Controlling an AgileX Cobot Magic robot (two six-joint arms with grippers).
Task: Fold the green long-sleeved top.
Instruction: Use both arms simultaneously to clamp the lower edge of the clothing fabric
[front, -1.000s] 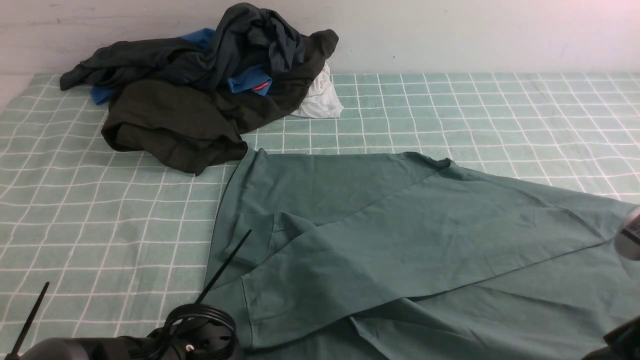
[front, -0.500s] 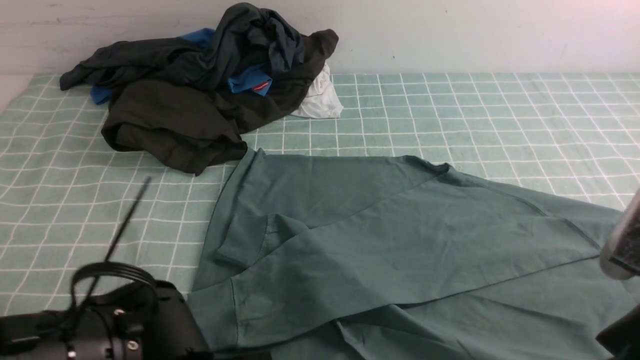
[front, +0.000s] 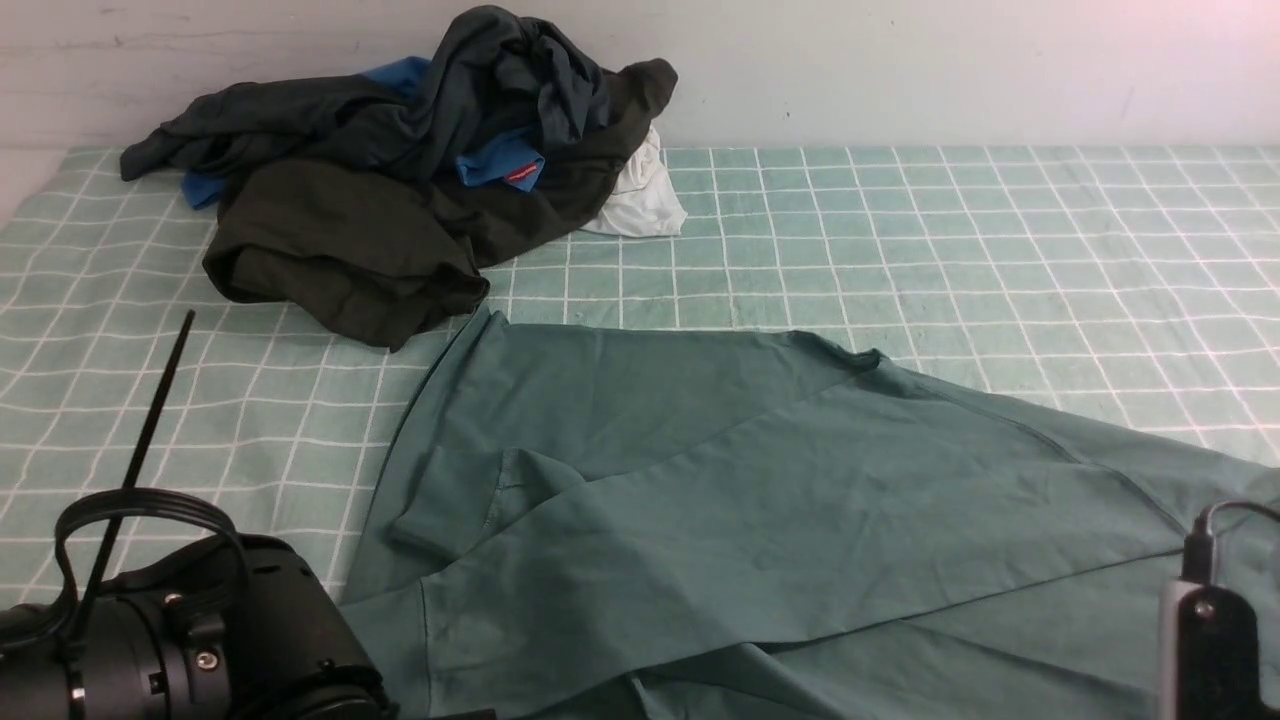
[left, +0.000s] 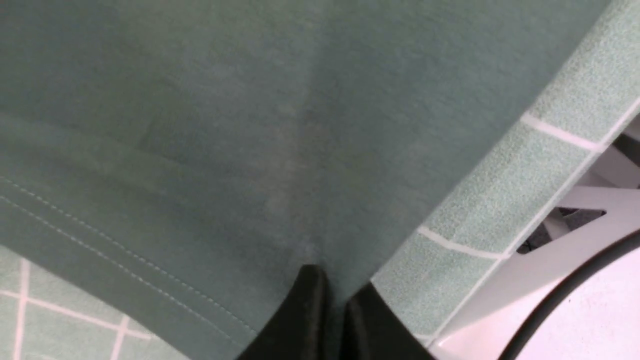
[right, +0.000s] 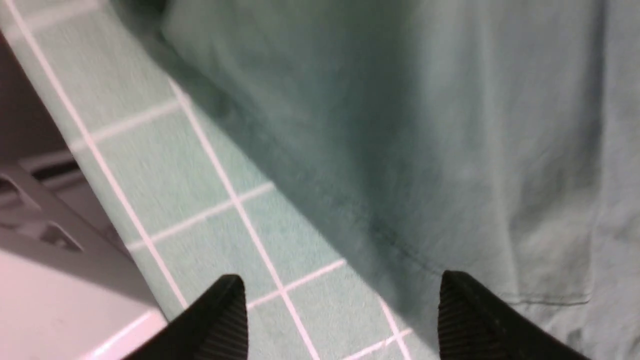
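The green long-sleeved top (front: 760, 500) lies spread on the checked cloth at the near middle and right, with one cuffed sleeve folded across its body. My left gripper (left: 336, 290) is shut on a pinch of the top (left: 225, 125) near its stitched hem, by the table's front edge. In the front view the left wrist (front: 200, 640) shows at the bottom left. My right gripper (right: 342, 300) is open and empty, with one finger over the checked cloth and the other over the top's edge (right: 450, 125). Its arm (front: 1210, 640) shows at the bottom right.
A pile of dark olive-black garments (front: 400, 190) with a bright blue garment (front: 500, 160) and a white cloth (front: 640, 195) lies at the back left against the wall. The green checked cloth (front: 900, 230) covers the table. The table's front edge (left: 575, 240) is close to both grippers.
The green top has slid left and toward the near edge. My left arm has moved left with it. My right arm has come lower into the bottom right corner.
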